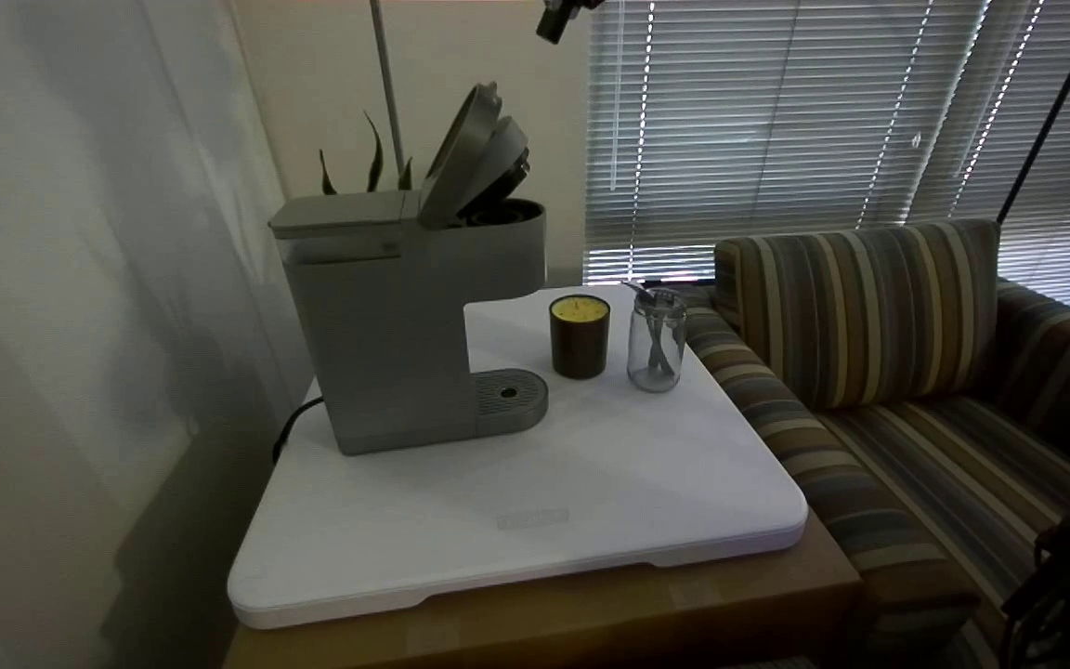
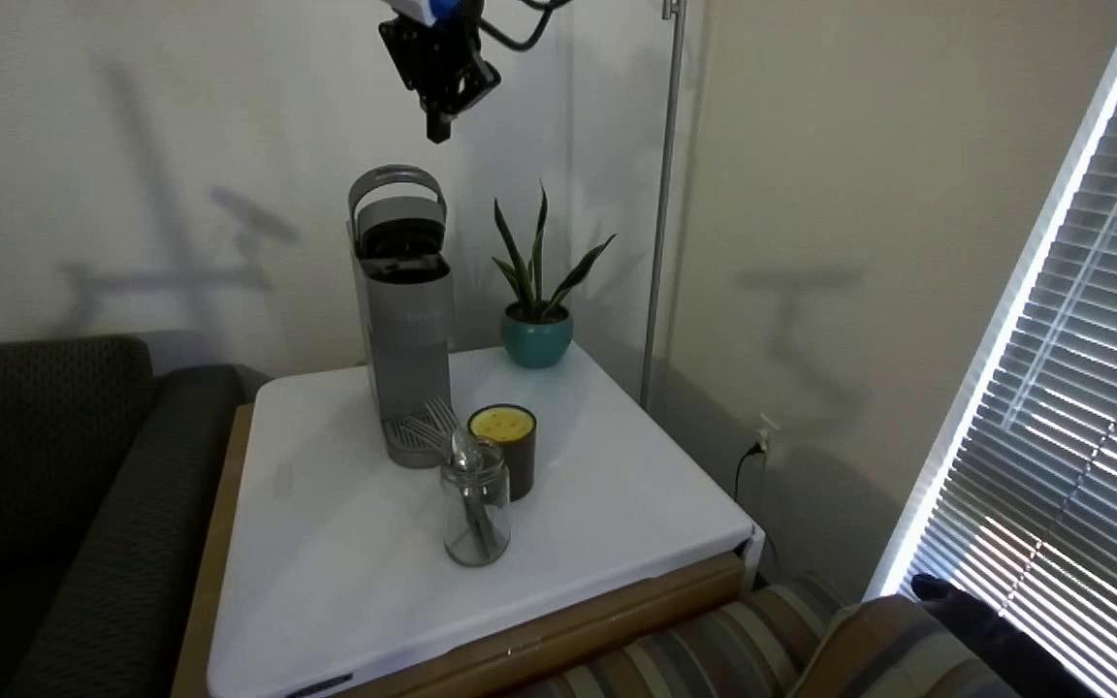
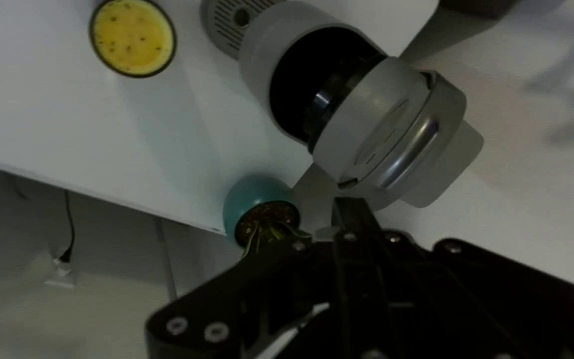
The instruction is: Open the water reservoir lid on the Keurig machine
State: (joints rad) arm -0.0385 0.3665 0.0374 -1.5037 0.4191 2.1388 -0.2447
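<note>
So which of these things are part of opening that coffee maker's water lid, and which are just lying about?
Part of the job:
Keurig machine
water reservoir lid, lying flat and shut at the machine's back
jaws, shut and clear of the machine

Just lying about:
yellow-topped dark cup
glass jar of cutlery
potted plant
striped armchair

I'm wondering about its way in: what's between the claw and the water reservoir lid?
The raised brew head and handle of the Keurig machine stand between the claw and the water reservoir lid, as an exterior view shows.
</note>
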